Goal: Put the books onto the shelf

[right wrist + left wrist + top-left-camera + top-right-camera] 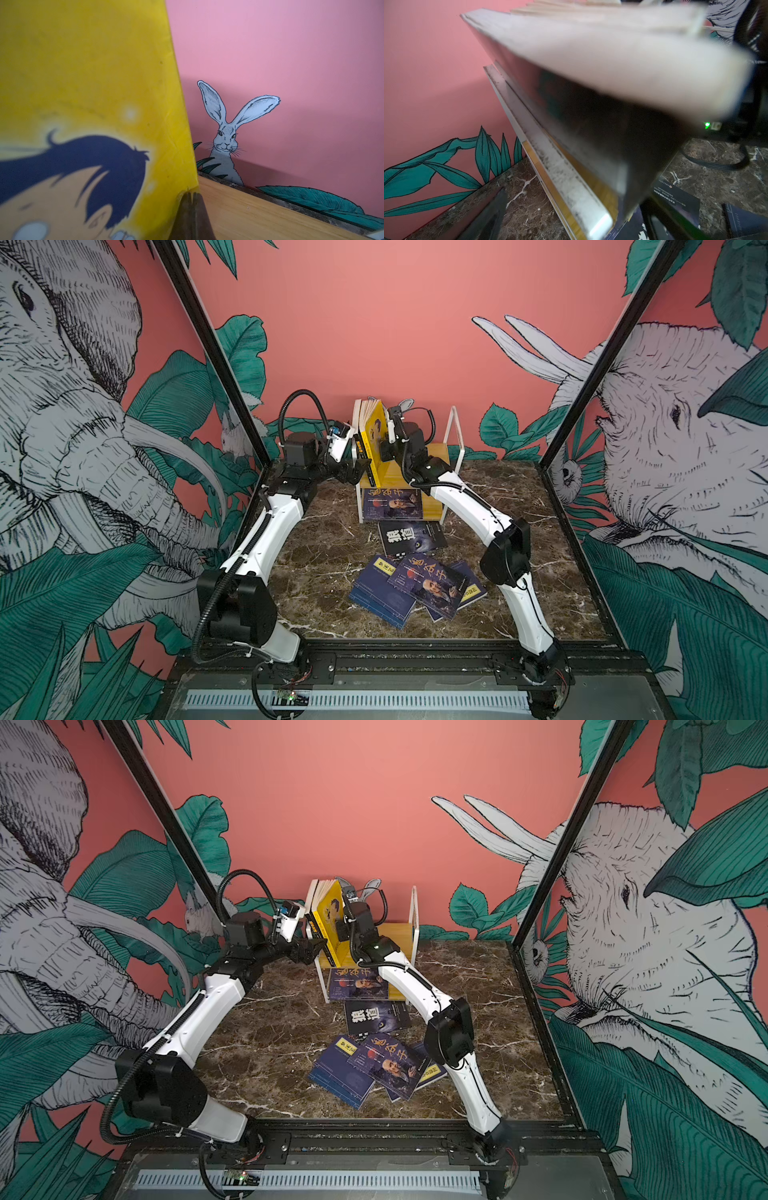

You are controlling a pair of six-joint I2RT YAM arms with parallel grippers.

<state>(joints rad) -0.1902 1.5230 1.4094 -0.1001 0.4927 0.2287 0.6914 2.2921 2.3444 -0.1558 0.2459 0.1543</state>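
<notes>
- Right end effector [390, 432]: shut and holding nothing. Its tip presses the cover of the yellow book [376, 429].
- The yellow book stands tilted on the top board of the shelf [434, 506], directly left of that tip. Its pages fan open at the top edge.
- Left end effector [358, 467]: jaws spread fully, gripping nothing. In its wrist view the jaws straddle the shelf's end frame [560, 176] and a dark-covered book [591, 124]. You cannot tell from the blur whether they touch.
- Step in hand, as judged: seating the yellow book upright against the left end.
- Push low on the cover and slowly, straight toward the left end effector, so the book pivots on its bottom edge and does not skid.
- Use the left end effector as a stop outside the end frame, so the shelf does not slide on the bench [316, 572].
- Withdraw the right tip only once the book leans leftward. If it is released while it leans right, it will likely topple.
- Below and in front of both end effectors there is one navy book [392, 504] on the lower tier, a black book [411, 537] and a navy pile [390, 597] on the bench.
- Legible writing: 鬼谷子 on the lower-tier navy book and on the top book of the pile [430, 578], and 狼道 on the black book. The yellow labels are too small to read.
</notes>
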